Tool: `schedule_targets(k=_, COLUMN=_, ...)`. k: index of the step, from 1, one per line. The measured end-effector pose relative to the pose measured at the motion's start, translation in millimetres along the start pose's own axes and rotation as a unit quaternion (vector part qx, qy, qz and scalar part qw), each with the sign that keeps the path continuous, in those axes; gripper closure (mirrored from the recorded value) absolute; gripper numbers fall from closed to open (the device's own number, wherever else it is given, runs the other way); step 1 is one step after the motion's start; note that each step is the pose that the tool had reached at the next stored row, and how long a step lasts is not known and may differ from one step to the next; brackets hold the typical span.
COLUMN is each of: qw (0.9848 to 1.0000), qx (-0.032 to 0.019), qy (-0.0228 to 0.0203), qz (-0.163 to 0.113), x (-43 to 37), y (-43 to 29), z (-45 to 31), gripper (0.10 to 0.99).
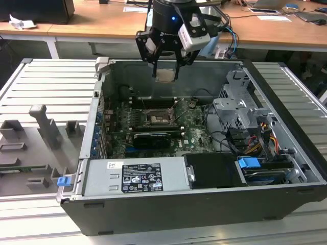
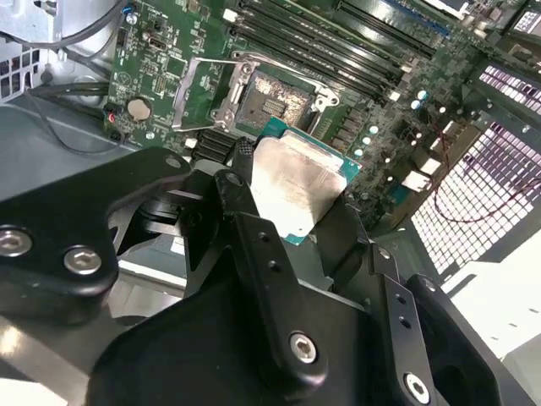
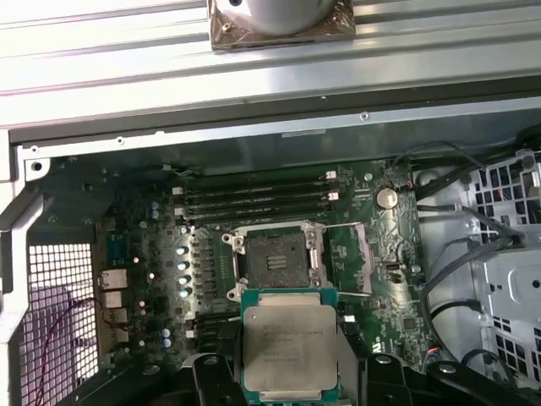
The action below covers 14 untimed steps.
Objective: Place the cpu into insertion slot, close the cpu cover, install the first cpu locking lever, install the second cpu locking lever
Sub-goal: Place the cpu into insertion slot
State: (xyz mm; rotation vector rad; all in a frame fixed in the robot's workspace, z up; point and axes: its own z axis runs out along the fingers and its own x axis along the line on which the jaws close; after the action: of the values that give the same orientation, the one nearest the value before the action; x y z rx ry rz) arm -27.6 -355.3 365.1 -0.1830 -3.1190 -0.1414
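Silver-beige chip: the cpu [image 1: 166, 75] is clamped by its opposite edges in the gripper [image 1: 166, 72], level and well above the insertion slot [image 1: 158, 117].
Gripper: closed on the cpu; in the second wrist view its black fingers [image 2: 245, 199] press the chip's sides.
Insertion slot: bare and unfilled at the middle of the green motherboard [image 1: 199, 135], inside the open computer case [image 1: 153, 214] on the ribbed desk [image 1: 46, 87].
Cpu cover: by the look of the first wrist view, the cpu cover [image 3: 364, 262] is swung back just beside the insertion slot, leaving it open.
Step in hand: judged to be the first one, bringing the cpu to the insertion slot; cover and levers are not yet dealt with.
What the move calls for: probably a straight, level descent with the chip's edges square to the insertion slot, and no tilt.
Exterior view: shows the height between the cpu and the insertion slot, which both wrist views flatten.
First wrist view: shows the cpu's edges roughly parallel to the insertion slot.
Locking levers: thin, but visible beside the insertion slot in both wrist views.
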Motion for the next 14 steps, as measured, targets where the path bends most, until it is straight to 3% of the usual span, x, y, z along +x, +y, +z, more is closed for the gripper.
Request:
schedule_targets(k=6, qw=0.9997, qx=-0.0005, qy=-0.0021, qz=0.024, x=0.0, y=-0.1, z=0.7, gripper=0.549)
schedule_targets(k=11, qw=0.9996, qx=0.0000, qy=-0.0024, qz=0.027, x=-0.1, y=-0.3, z=3.8, gripper=0.549)
schedule_targets(k=14, qw=0.9986, qx=-0.0001, qy=-0.0047, qz=0.052, x=-0.1, y=-0.4, z=4.4, gripper=0.549)
